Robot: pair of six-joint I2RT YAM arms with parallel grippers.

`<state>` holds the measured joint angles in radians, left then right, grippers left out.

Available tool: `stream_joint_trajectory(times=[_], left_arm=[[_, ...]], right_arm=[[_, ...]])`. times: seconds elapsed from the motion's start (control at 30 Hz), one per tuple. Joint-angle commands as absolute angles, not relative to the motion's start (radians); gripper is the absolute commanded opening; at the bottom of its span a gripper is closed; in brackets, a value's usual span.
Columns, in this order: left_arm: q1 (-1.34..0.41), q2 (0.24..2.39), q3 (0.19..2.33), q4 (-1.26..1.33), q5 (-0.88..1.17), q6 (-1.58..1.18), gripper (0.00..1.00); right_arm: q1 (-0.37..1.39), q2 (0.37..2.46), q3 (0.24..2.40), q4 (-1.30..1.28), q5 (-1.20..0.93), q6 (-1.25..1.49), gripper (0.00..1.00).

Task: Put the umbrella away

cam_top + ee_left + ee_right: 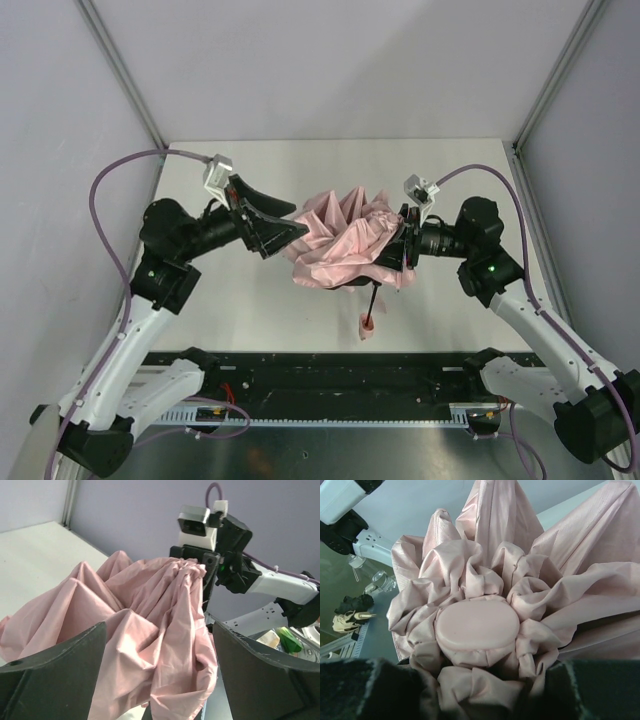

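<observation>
Right gripper [403,240] clamped on the umbrella [345,240]; left gripper [290,220] spread wide beside it.
The one pink umbrella hangs mid-tabletop [240,300], bunched. The right gripper's two fingers [370,690] pinch the gathered fabric around its round cap [477,625], which only the right wrist view shows. The left gripper's fingers [55,655] stand far apart with fabric between them; whether they touch it I cannot tell. Only the overhead view shows the black shaft [373,298] and the single pink handle [368,325] below.

Umbrella [340,240] between left hand [298,220] and right hand [403,245]
</observation>
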<state>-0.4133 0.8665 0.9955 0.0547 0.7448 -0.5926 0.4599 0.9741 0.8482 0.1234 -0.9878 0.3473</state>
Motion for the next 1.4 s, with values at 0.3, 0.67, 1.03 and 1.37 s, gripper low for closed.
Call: stream_joint_trajectory(times=[0.3,0.67,1.03,1.37], left_arm=[[-0.550,1.019,1.034,0.011,0.663,-0.553,0.34],[-0.817,1.169,1.055,0.327,0.651,-0.661,0.00],[-0.844,1.223,1.019,0.458,0.716,-0.764,0.00],[-0.757,1.151,0.989,0.458,0.740,-0.790,0.59]], right_arm=[[0.467,0.956,0.862,0.210,-1.061,0.372,0.00],[0.503,0.999,0.862,0.271,-0.992,0.421,0.32],[0.586,1.023,0.862,0.503,-0.914,0.511,0.60],[0.575,0.980,0.857,0.311,-0.843,0.425,0.00]])
